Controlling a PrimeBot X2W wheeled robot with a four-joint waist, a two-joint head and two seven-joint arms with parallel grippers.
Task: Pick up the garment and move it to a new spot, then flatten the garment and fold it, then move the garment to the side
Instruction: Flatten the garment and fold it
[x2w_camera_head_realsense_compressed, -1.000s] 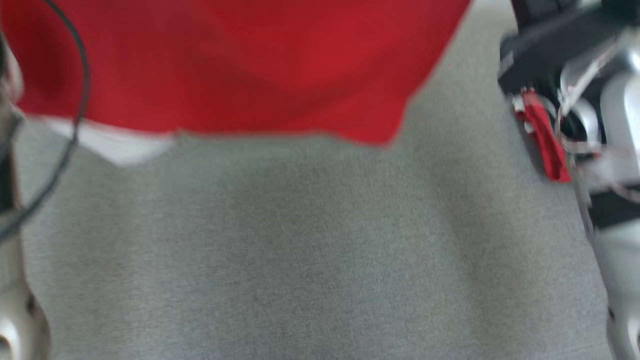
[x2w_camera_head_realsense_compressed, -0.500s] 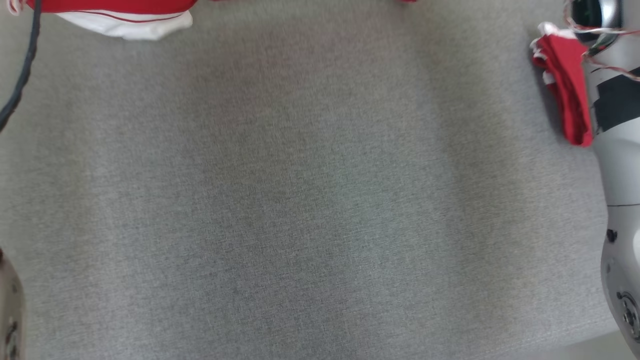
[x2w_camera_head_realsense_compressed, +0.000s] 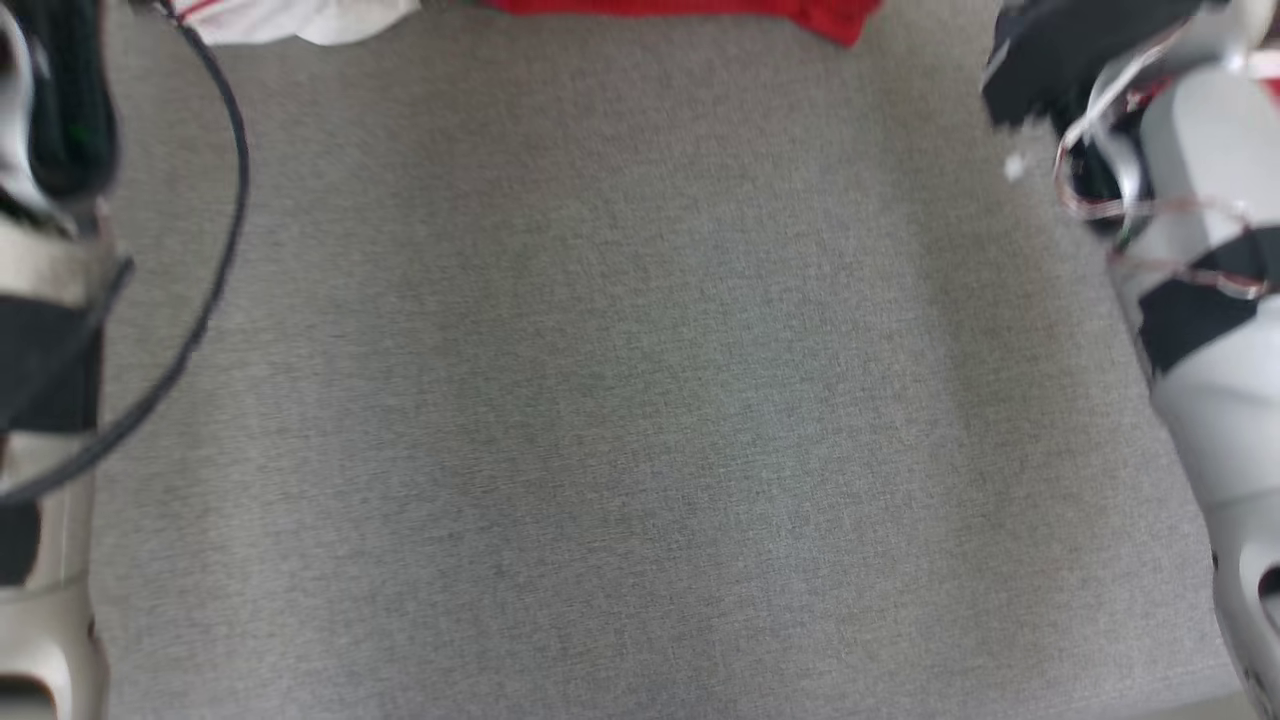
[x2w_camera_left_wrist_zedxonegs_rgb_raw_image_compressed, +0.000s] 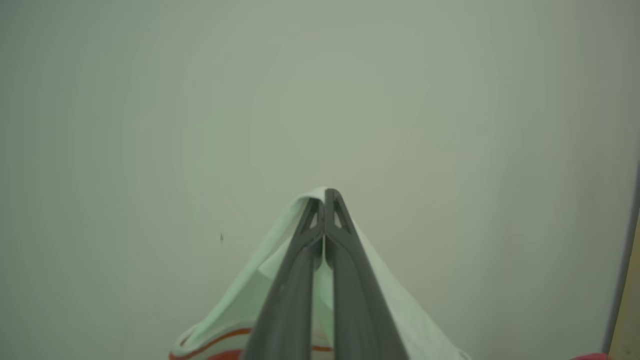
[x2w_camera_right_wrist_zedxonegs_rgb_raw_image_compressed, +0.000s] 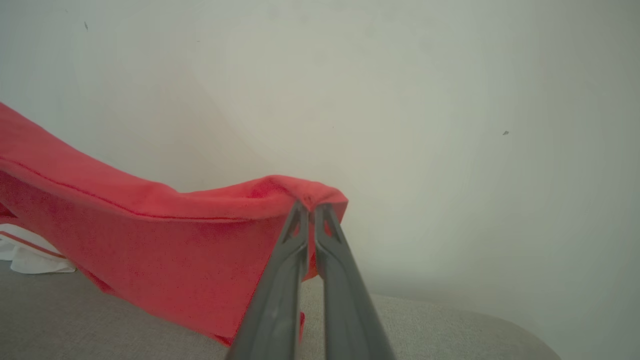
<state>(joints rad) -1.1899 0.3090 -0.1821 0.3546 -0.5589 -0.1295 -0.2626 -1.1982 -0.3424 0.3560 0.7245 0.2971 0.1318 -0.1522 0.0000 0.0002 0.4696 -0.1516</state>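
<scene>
The left gripper (x2w_camera_left_wrist_zedxonegs_rgb_raw_image_compressed: 324, 200), seen along its two long dark fingers, is pinched tight on a white, red-striped edge of a soft red and white cloth garment (x2w_camera_left_wrist_zedxonegs_rgb_raw_image_compressed: 235, 310). The cloth drapes down either side of the fingers in front of a plain pale wall (x2w_camera_left_wrist_zedxonegs_rgb_raw_image_compressed: 320, 90). The right gripper (x2w_camera_right_wrist_zedxonegs_rgb_raw_image_compressed: 310, 207) is likewise clamped on a bunched red corner of the garment. From there the red cloth sags away to that view's left, toward a flat grey woven fabric surface (x2w_camera_right_wrist_zedxonegs_rgb_raw_image_compressed: 100, 325); whether the lower edge touches it cannot be told. From the head camera, the pale left forearm (x2w_camera_head_realsense_compressed: 45, 300) and right forearm (x2w_camera_head_realsense_compressed: 1210, 380) stand at the picture's edges, and a thin black cable (x2w_camera_head_realsense_compressed: 228, 180) loops beside the left one. The garment's lower hem runs along the top edge, above the broad grey surface. The pick-up looks done, with the garment held up between both grippers and the carry probably under way. Laying it down, flattening, folding and moving it aside all remain.
</scene>
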